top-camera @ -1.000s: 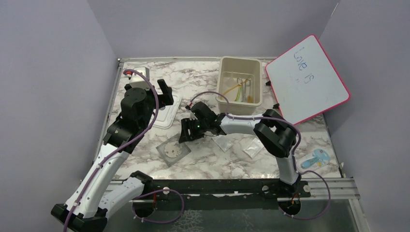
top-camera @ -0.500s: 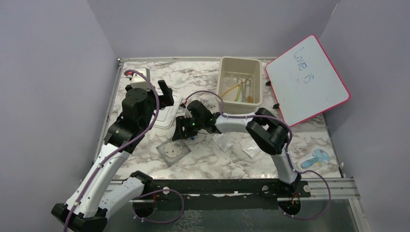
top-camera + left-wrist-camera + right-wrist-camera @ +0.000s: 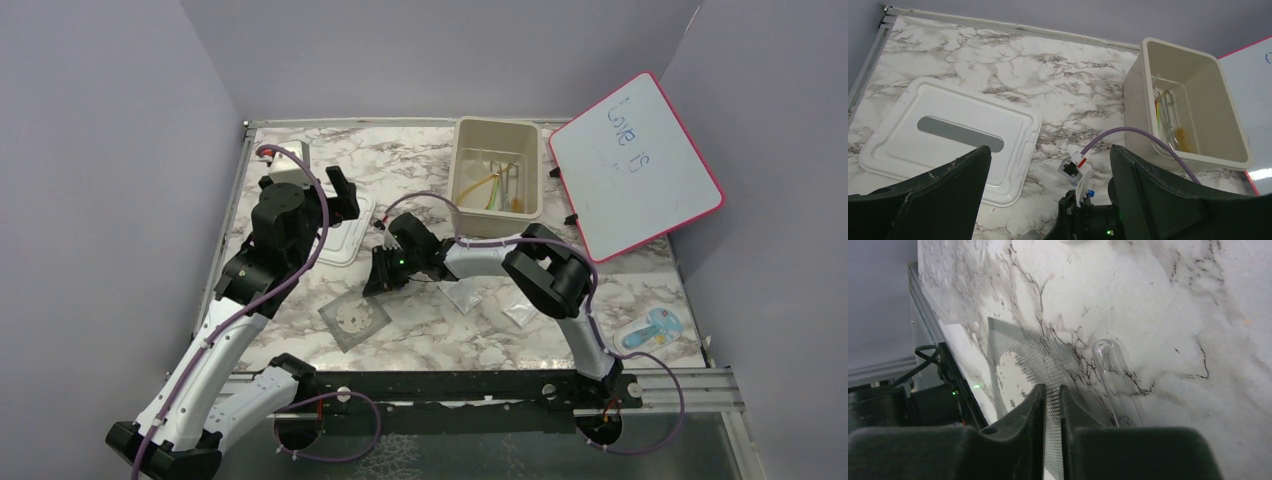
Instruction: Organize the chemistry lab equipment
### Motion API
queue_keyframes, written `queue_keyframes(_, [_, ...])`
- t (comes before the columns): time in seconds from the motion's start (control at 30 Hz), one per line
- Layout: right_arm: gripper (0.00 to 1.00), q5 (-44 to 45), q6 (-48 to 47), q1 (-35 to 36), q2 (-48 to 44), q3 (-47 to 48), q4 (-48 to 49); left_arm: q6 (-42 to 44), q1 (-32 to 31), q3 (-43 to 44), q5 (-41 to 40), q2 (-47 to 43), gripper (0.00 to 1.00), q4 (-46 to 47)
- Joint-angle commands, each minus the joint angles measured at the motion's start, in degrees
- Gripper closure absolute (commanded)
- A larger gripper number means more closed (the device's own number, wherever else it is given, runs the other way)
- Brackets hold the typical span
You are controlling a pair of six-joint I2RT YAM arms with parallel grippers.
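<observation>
- Two arms work over the marble table (image 3: 420, 160). Bearings are read from the overhead view, with 12 at the far wall.
- The right gripper (image 3: 381, 275) is near table centre, low at the surface. In its wrist view the fingers (image 3: 1025, 435) are pinched almost together, with the edge of the mesh square (image 3: 1018, 345) caught in the slit between them.
- The mesh square has a pale round centre and sits bare on the marble. It lies at 7 o'clock of that gripper.
- One clear tube (image 3: 1113, 382) lies on the marble just beside the mesh, apart from the fingers.
- The left gripper (image 3: 340, 195) is at 10 o'clock of centre, above the white lid (image 3: 345, 245). Its jaws are spread wide and hold nothing.
- The beige tub (image 3: 462, 170) stands upright at 12 to 1 o'clock. Inside are the amber rubber tube (image 3: 482, 187) and thin metal and coloured pieces too small to name.
- Two clear plastic packets (image 3: 465, 296) lie flat at 4 o'clock of the right gripper, by its forearm.
- The pink-framed whiteboard (image 3: 640, 170) stands tilted at 2 o'clock.
- A small light-blue item (image 3: 655, 328) lies at 4 o'clock, near the table edge.
</observation>
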Motion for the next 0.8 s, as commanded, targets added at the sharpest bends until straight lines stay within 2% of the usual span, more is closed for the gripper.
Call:
queue_keyframes(0.0, [0.88,0.04,-0.33,0.06,-2.23,-2.34,3.78,-0.33,0.36,0.05,0.72,-1.14,0.09,0.17])
queue_keyframes(0.13, [0.99,-1.22,-1.49,0.09,-4.99,-3.15,4.00,-0.35,0.35,0.34,0.65,-1.28,0.08,0.06])
queue_keyframes(0.33, [1.00,-2.81,-2.41,0.06,-12.53,-5.14,5.93,-0.33,0.36,1.60,1.59,-1.75,0.08,-0.58])
queue_keyframes(0.5, [0.99,-0.73,-3.40,-0.27,-19.56,-5.63,4.49,-0.51,0.36,2.91,1.69,-2.68,0.09,-1.24])
queue_keyframes(0.77, [0.99,2.79,-6.59,-5.75,-29.82,-5.57,-1.14,-0.51,0.36,5.16,2.21,-4.25,0.09,-1.73])
